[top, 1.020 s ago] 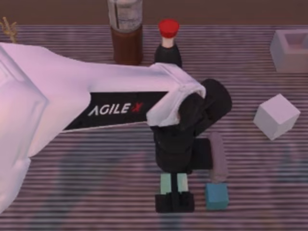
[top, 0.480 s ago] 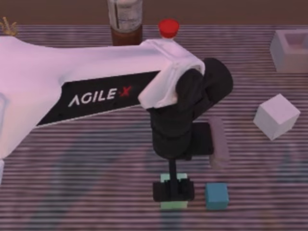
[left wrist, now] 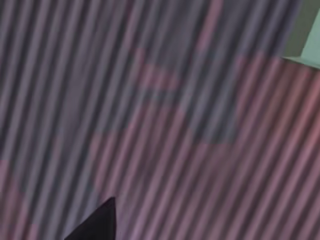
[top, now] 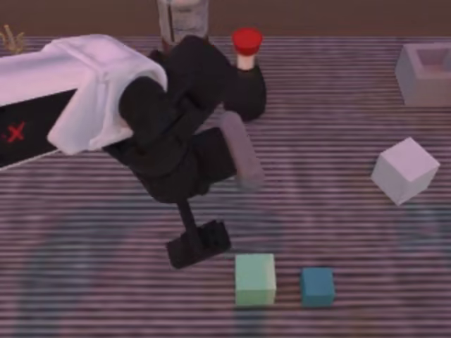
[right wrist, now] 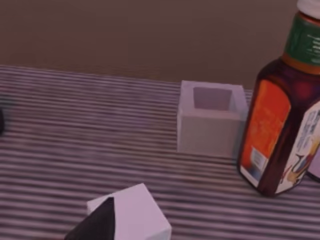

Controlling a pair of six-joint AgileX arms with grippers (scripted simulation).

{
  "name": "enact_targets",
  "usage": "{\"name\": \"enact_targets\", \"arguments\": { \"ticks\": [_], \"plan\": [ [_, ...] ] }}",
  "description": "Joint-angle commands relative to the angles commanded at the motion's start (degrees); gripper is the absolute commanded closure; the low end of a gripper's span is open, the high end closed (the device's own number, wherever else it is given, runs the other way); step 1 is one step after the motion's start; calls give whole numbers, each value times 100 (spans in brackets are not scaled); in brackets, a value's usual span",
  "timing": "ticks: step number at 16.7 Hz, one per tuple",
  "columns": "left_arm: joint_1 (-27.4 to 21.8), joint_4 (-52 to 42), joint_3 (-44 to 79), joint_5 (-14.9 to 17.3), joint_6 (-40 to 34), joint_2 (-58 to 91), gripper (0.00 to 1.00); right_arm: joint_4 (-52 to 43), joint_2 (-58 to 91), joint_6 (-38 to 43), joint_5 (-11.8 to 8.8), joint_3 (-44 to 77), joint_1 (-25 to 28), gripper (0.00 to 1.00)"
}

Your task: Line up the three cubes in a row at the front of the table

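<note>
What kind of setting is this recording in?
Probably a rendered tabletop test scene, not a real room: a striped table, plain matte cubes like the mint cube, and a sauce bottle as clutter.

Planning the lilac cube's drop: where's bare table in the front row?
Free: front strip right of the teal cube, below the lilac-white cube; also front-left corner. Crowded: left of the mint cube, where the left end effector hangs.

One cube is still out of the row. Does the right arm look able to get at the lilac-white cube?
Probably yes: the lilac-white cube sits alone on the table's right side, just ahead of the right gripper in its wrist view.
</note>
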Motion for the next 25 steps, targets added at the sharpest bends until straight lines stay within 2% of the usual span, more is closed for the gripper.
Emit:
{"name": "enact_targets", "arguments": {
  "ticks": [9,14,19,25],
  "plan": [
    [2358,2489,-4123,-70,-1719,-5250,0,-2944,5784,-993,66,4180,348,0],
    [3386,3811,-5962,-52,-2547,-7676,0,-4353,8372,-1462,79,6245,527,0],
    [4012,4819,-6920,-12,-3120,-9171,0,-5162,9969,-1751,54,7705,636,0],
    [4141,5070,-7090,2,-3254,-9548,0,-5329,10310,-1816,41,8052,660,0]
  ]
}}
